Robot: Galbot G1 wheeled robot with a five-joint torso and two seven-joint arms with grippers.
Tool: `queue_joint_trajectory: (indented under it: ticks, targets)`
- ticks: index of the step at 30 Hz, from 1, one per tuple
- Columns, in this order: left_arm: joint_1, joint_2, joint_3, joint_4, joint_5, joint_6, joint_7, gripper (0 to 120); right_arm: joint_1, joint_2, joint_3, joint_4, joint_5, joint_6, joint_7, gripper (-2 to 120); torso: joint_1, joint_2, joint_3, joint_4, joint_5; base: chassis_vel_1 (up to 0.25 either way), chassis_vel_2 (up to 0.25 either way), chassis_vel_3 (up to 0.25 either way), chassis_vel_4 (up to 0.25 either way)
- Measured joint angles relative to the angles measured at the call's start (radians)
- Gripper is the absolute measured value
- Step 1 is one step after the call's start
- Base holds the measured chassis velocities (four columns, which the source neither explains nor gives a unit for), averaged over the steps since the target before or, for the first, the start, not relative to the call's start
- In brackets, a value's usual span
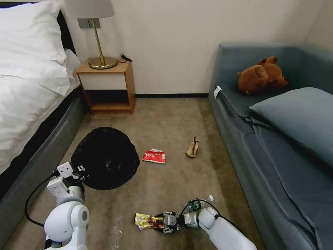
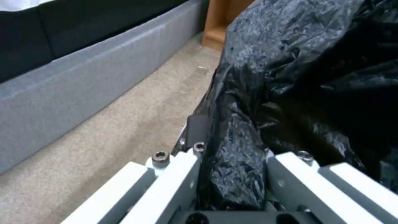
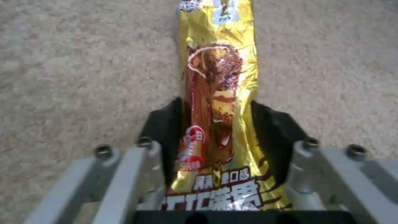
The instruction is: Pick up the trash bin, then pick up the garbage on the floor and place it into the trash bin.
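Right wrist view: the yellow-brown snack wrapper (image 3: 215, 102) is caught between the right gripper (image 3: 217, 124) fingers on the carpet.

Thin, crinkly foil is being dealt with here: judged nearly weightless, slick and easily crushed, so its near end, now between the dark pads, looks like the best hold. The right arm is stretched low and flat along the floor, well short of the trash bin (image 1: 105, 158), wrapper pointing toward it. Beside the bin, the left gripper (image 1: 77, 170) is clamped on the bag-covered rim, a soft liner over stiff plastic. To the right of the bin, the red-and-white packet (image 1: 154, 156) and tan scrap (image 1: 192, 147) are left lying.
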State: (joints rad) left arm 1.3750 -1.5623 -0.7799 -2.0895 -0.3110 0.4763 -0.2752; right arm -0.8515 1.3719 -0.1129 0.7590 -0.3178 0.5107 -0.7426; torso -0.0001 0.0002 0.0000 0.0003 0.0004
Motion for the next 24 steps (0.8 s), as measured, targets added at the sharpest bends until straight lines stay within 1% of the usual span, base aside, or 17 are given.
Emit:
queue_joint_trajectory:
  ticks: [1, 3, 4, 5, 7, 8, 9, 11, 20, 24]
  targets:
    - [0.0, 0.0, 0.0, 0.0, 0.0, 0.0, 0.0, 2, 0.0, 0.0, 0.0, 0.0, 0.0, 0.0, 0.0, 37, 0.0, 0.0, 0.0, 0.0, 0.0, 0.0, 0.0, 0.0, 0.0]
    - [0.0, 0.0, 0.002, 0.0, 0.0, 0.0, 0.0, 2, -0.004, 0.0, 0.001, 0.001, -0.001, 0.002, 0.0, 30, 0.0, 0.0, 0.0, -0.0001, 0.0001, 0.0, 0.0, 0.0, 0.0]
    - [-0.001, 0.0, 0.002, 0.001, 0.0, 0.0, 0.0, 2, -0.006, 0.0, 0.003, 0.0, -0.001, 0.003, 0.001, 24, 0.0, 0.0, 0.0, 0.0, 0.0003, 0.0, 0.0, 0.0, 0.0]
    - [-0.001, 0.0, 0.002, 0.001, 0.0, 0.0, 0.0, 2, -0.006, 0.0, 0.003, 0.0, -0.001, 0.003, 0.001, 24, 0.0, 0.0, 0.0, 0.0, 0.0003, 0.0, 0.0, 0.0, 0.0]
    - [-0.002, 0.0, 0.002, 0.003, 0.001, 0.0, 0.0, 2, -0.008, -0.001, 0.006, 0.0, -0.002, 0.005, 0.003, 15, 0.0, 0.0, 0.0, 0.0, 0.0001, 0.0, 0.0, 0.0, 0.0]
    - [-0.002, -0.001, 0.003, 0.003, 0.002, 0.0, 0.0, 2, -0.009, -0.001, 0.008, 0.0, -0.003, 0.006, 0.005, 8, 0.0, 0.0, 0.0, 0.0, 0.0, 0.0, 0.0, 0.0, 0.0]
    - [-0.002, -0.001, 0.003, 0.003, 0.002, 0.0, 0.0, 2, -0.009, -0.001, 0.008, 0.0, -0.003, 0.006, 0.005, 8, 0.0, 0.0, 0.0, 0.0, 0.0, 0.0, 0.0, 0.0, 0.0]
    - [-0.002, -0.001, 0.004, 0.005, 0.003, 0.0, 0.0, 2, -0.011, -0.002, 0.01, 0.002, -0.003, 0.006, 0.007, 0, 0.0, 0.0, 0.0, -0.0002, -0.0002, 0.0, 0.0, 0.0, 0.0]
    - [-0.003, 0.0, 0.003, 0.01, 0.003, -0.003, 0.0, 2, -0.017, -0.006, 0.011, 0.016, -0.001, 0.007, 0.01, 0, 0.0, 0.0, 0.0, -0.0002, -0.0004, 0.0, 0.0, 0.0, 0.0]
    - [-0.002, 0.001, 0.002, 0.021, 0.003, -0.012, 0.001, 2, -0.028, -0.017, 0.014, 0.055, 0.025, 0.005, 0.023, 0, 0.0, 0.0, 0.0, -0.0005, -0.0008, 0.0, 0.0, 0.0, 0.0]
